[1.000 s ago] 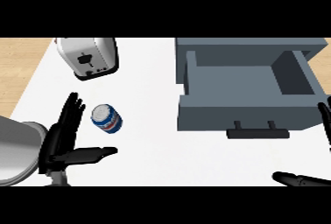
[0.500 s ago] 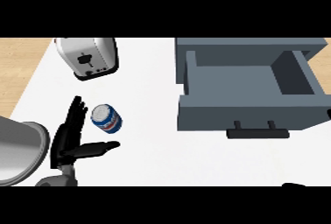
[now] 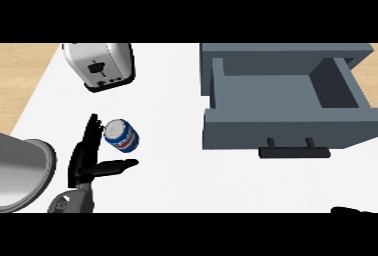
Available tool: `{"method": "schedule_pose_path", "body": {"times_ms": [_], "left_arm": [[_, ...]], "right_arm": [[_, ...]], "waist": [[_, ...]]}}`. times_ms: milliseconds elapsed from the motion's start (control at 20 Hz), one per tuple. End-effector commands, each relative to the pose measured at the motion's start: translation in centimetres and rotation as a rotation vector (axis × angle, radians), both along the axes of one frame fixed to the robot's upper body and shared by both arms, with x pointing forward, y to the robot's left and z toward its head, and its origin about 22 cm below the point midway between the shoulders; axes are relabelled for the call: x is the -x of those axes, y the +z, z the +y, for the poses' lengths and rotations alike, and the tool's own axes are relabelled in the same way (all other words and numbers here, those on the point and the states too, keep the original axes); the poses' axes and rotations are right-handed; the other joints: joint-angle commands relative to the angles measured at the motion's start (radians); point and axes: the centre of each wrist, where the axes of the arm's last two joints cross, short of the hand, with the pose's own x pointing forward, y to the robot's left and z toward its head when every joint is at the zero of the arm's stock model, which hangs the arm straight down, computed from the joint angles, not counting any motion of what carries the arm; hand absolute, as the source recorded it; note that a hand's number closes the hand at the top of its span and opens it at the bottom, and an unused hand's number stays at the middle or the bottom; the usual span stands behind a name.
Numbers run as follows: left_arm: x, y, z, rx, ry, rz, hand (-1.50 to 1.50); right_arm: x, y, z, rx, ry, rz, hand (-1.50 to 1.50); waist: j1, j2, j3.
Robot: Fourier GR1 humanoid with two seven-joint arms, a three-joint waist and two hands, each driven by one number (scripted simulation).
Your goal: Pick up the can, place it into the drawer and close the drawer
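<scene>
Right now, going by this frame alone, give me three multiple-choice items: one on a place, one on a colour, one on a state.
1. Where is the can?
A. on the wooden floor
B. on the counter beside the left hand
C. stacked on another can

2. What colour is the drawer?
A. grey
B. red
C. yellow

3. How is the drawer?
A. pushed shut
B. pulled open
C. lying upside down

Answers: 1 B, it sits on the white top just right of the hand. 2 A, its walls and front are grey. 3 B, its inside shows.
</scene>
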Motion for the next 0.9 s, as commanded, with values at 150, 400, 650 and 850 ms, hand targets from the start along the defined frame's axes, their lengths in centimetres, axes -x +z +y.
{"method": "schedule_pose_path", "body": {"times_ms": [150,400,650,850], "left_arm": [[-0.3,-3.2,-1.6,-0.001,0.031,0.016,-1.50],[-1.2,-4.8,0.3,0.012,0.042,0.023,-1.50],[-2.8,-4.4,1.5,0.031,0.008,0.021,-1.50],[-2.9,-5.1,-0.6,0.028,-0.014,-0.001,-1.50]], "right_arm": [[1.0,-0.4,-1.0,0.008,0.008,0.010,-1.50],[0.2,1.0,0.2,0.021,0.001,-0.004,-1.50],[0.3,2.6,0.5,0.006,0.006,-0.008,-1.50],[-0.8,1.9,0.8,0.035,0.017,0.007,-1.50]], "waist": [[-0.001,0.000,0.000],[-0.003,0.001,0.000],[-0.005,0.002,0.000],[-0.004,0.002,0.000]]}}
